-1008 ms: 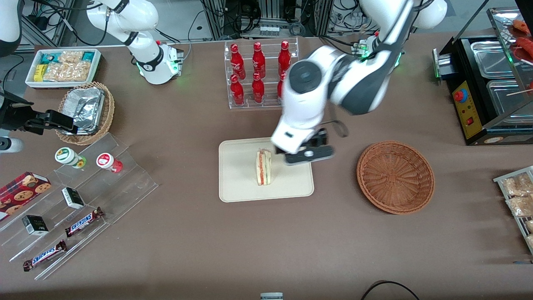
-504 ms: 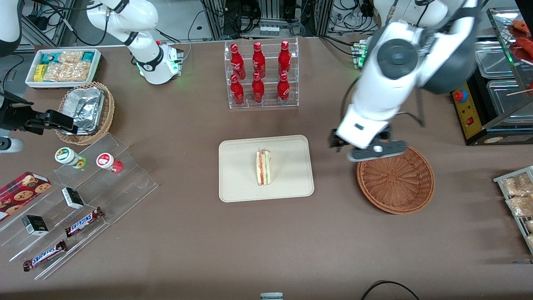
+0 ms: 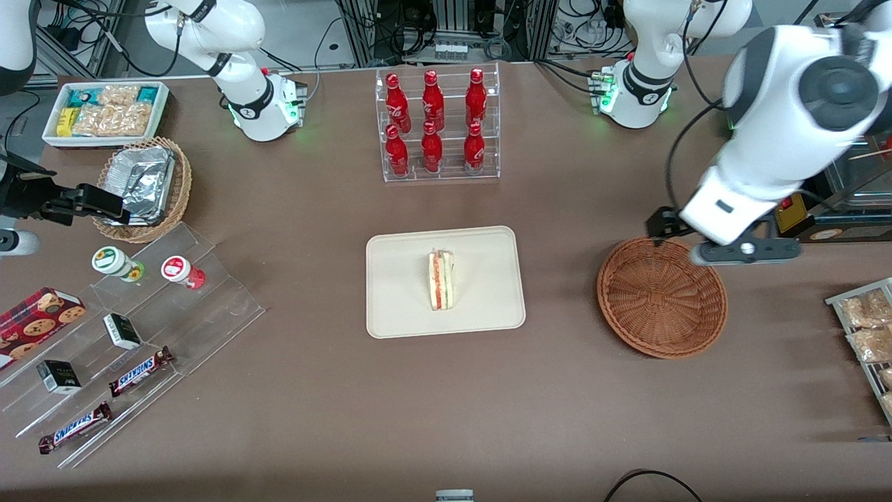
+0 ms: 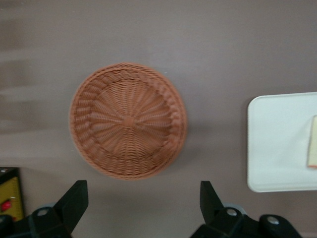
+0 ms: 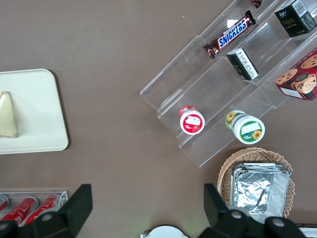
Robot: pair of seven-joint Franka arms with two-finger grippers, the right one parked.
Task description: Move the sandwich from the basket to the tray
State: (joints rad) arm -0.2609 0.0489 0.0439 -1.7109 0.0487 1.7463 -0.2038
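Jaws spread wide and empty, gripper (image 3: 725,245) mid-right above round woven wicker basket's (image 3: 662,298) rim; triangular layered sandwich (image 3: 441,280) upright on smooth cream rounded-corner tray (image 3: 488,307), centre frame.

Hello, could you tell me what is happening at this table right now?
The sandwich already lies on the tray, and the basket holds nothing. The left arm's tool, open and carrying nothing, hangs above the basket's rim at the working arm's end of the table, apart from the tray. The transfer looks done.
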